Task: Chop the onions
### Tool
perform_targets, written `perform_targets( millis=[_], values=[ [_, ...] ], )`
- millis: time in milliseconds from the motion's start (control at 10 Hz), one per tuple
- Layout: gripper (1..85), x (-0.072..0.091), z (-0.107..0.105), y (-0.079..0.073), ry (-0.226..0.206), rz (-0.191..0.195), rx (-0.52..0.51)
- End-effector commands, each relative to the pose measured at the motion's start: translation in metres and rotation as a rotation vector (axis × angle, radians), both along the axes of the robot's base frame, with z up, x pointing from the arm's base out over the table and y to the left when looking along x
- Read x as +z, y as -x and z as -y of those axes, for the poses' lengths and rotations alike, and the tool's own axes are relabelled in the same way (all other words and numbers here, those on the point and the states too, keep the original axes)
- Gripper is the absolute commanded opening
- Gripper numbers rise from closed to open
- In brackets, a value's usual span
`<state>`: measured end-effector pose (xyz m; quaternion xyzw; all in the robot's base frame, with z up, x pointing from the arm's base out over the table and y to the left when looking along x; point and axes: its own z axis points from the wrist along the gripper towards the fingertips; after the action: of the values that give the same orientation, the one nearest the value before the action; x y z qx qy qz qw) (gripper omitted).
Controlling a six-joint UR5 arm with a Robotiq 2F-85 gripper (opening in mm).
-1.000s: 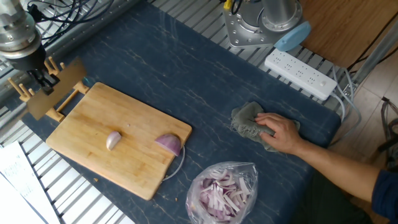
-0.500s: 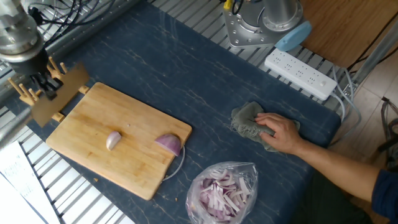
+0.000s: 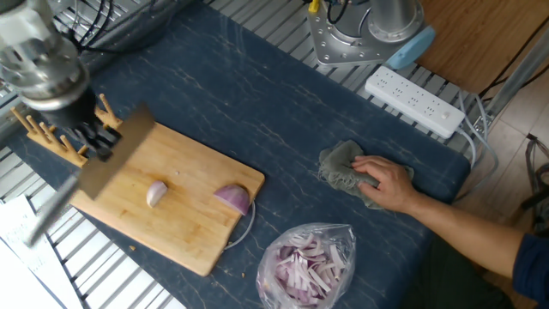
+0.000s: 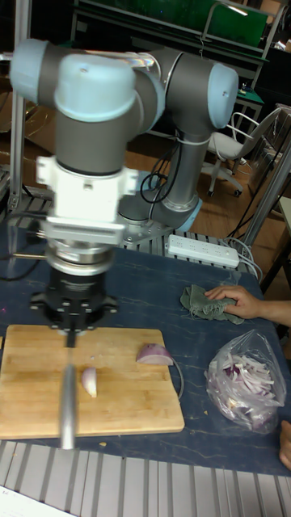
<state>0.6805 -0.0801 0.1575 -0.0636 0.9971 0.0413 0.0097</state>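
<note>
Onions are lying on the cutting board (image 3: 184,202) just right of my gripper (image 3: 96,142): the pale wedge (image 3: 156,194) nearest, the purple half-dome (image 3: 233,199) beyond it. I'm gripping the knife (image 3: 107,163), fingers closed on its blade, handle running toward the board's near edge. Since a second ago I'm swinging it from the rack (image 3: 51,129) over the board.

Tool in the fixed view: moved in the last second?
Yes. The tool with its knife has shifted right and toward the camera, from the rack beside the cutting board to over the board.
</note>
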Motion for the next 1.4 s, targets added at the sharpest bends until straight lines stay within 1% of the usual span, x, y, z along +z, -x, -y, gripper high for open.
perform_targets(
  millis=[0, 100, 200, 300, 400, 600, 700, 900, 1000, 1200, 1300],
  values=[
    [1.0, -0.001, -0.036, 0.013, -0.046, -0.042, 0.064],
    [1.0, -0.003, -0.024, 0.012, -0.004, -0.038, 0.106],
    [1.0, -0.006, -0.014, 0.01, 0.027, -0.034, 0.125],
    [1.0, -0.009, -0.014, 0.011, 0.011, -0.042, 0.126],
    [1.0, -0.011, -0.02, 0.012, -0.022, -0.052, 0.114],
    [1.0, -0.018, -0.018, 0.009, -0.039, -0.054, 0.115],
    [1.0, -0.021, -0.011, 0.009, -0.022, -0.054, 0.126],
    [1.0, -0.022, -0.012, 0.009, -0.02, -0.053, 0.117],
    [1.0, -0.024, -0.015, 0.01, -0.029, -0.054, 0.117],
    [1.0, -0.034, -0.026, 0.01, -0.034, -0.037, 0.101],
    [1.0, -0.036, -0.031, 0.011, -0.04, -0.037, 0.085]
  ],
)
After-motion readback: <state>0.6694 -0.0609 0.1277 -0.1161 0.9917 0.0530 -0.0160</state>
